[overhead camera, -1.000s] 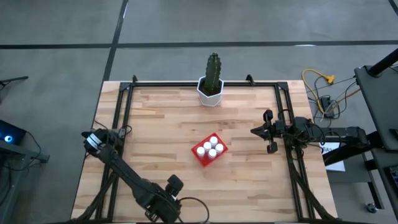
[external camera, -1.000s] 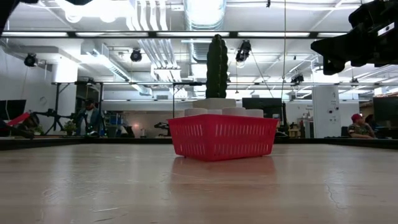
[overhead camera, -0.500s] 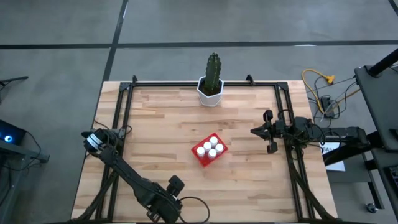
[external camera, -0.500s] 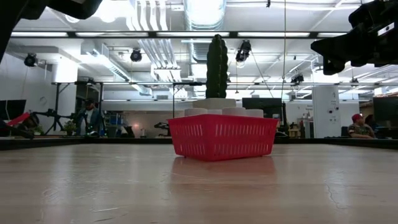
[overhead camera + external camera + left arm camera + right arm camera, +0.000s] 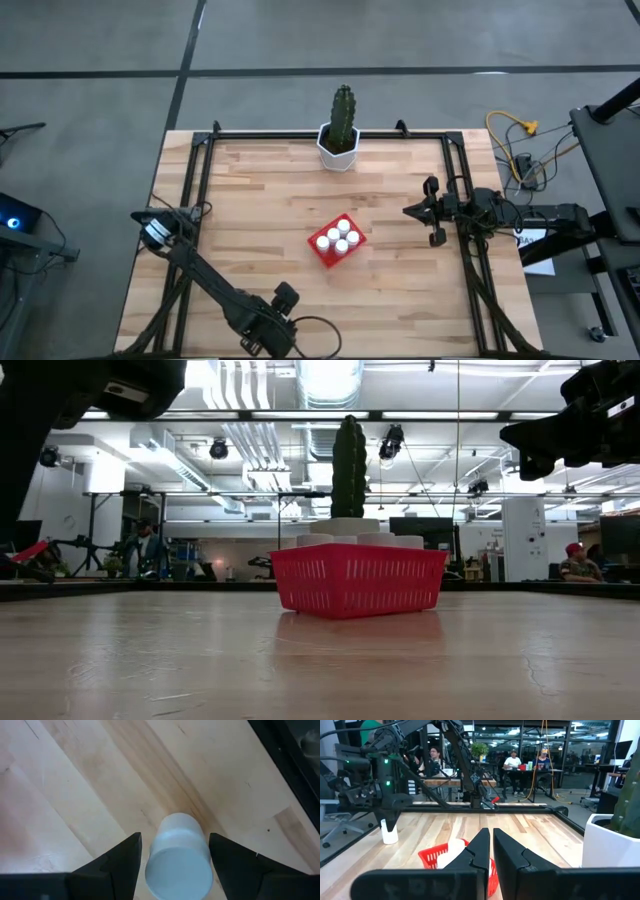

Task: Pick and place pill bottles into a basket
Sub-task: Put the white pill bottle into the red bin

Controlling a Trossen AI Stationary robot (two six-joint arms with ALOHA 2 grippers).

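Observation:
A small white pill bottle (image 5: pixel 177 852) stands upright on the wood near the table's near edge, also seen as the bottle (image 5: pixel 389 832) in the right wrist view. My left gripper (image 5: pixel 173 837) points steeply down over it, open, one finger on each side, and I see no touch. In the high view the left arm (image 5: pixel 268 325) hides this bottle. The red basket (image 5: pixel 336 241) sits mid-table with several white pill bottles (image 5: pixel 338 238) standing inside. My right gripper (image 5: pixel 410 211) waits level at the right edge, shut and holding nothing.
A cactus in a white faceted pot (image 5: pixel 340 140) stands at the far edge. Black frame rails (image 5: pixel 200 180) run along the table's left, right and far sides. People sit in the room beyond the table (image 5: pixel 512 762). Bare wood lies between the basket and my left gripper.
My left gripper has sunk toward the table at the near edge; in the low view the left arm's dark bulk fills more of the upper left corner. Its fingers have kept the same gap. The basket and my right arm have stayed still.

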